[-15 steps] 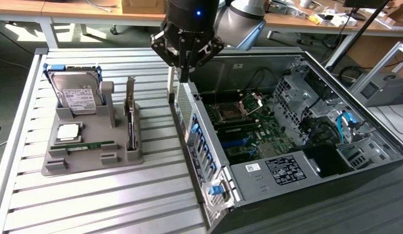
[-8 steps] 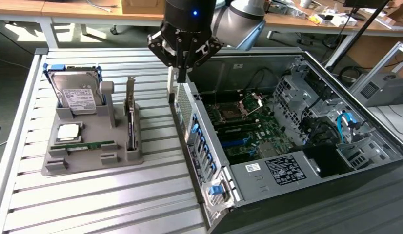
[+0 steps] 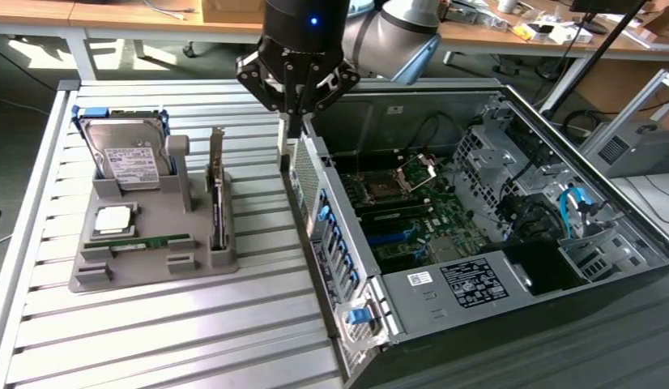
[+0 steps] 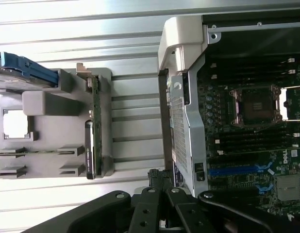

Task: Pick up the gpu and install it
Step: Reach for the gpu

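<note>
Black robot claw (image 3: 290,139) hangs pinched closed and empty at top centre, while the thin green gpu card with silver bracket (image 3: 218,194) stands upright left of centre in a grey plastic tray (image 3: 151,269).

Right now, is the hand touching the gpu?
Apart. In the exterior view the gpu stands upright in the gray holder, while the hand hangs by the computer case rim, with a clear gap between them.

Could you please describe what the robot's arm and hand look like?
The silver-grey robot arm has rounded tube joints with a pale blue-grey cap. Its wrist section is a black cylinder with a small lit blue light. The black hand is built of hinged links with visible round pivots.
</note>
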Available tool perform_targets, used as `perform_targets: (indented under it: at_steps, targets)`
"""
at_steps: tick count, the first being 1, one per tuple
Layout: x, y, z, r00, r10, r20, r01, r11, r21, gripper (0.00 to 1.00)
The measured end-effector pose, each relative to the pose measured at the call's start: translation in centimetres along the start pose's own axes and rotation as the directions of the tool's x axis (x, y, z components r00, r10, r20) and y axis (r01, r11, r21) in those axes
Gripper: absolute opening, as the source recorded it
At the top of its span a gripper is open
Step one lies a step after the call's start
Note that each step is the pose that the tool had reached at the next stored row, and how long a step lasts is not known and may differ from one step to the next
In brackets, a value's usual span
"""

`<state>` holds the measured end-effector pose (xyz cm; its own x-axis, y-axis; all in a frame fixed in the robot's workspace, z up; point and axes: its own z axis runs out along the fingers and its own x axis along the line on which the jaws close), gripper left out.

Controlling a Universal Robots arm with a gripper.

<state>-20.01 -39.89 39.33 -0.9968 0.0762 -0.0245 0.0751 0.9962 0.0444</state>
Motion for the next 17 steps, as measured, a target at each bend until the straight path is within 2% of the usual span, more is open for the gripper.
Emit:
perform_targets:
  at_steps: [17]
  targets:
    - [1.6, -0.13, -0.04, 1.0000, 0.000, 0.0000, 0.000, 1.0000, 0.0000, 0.10]
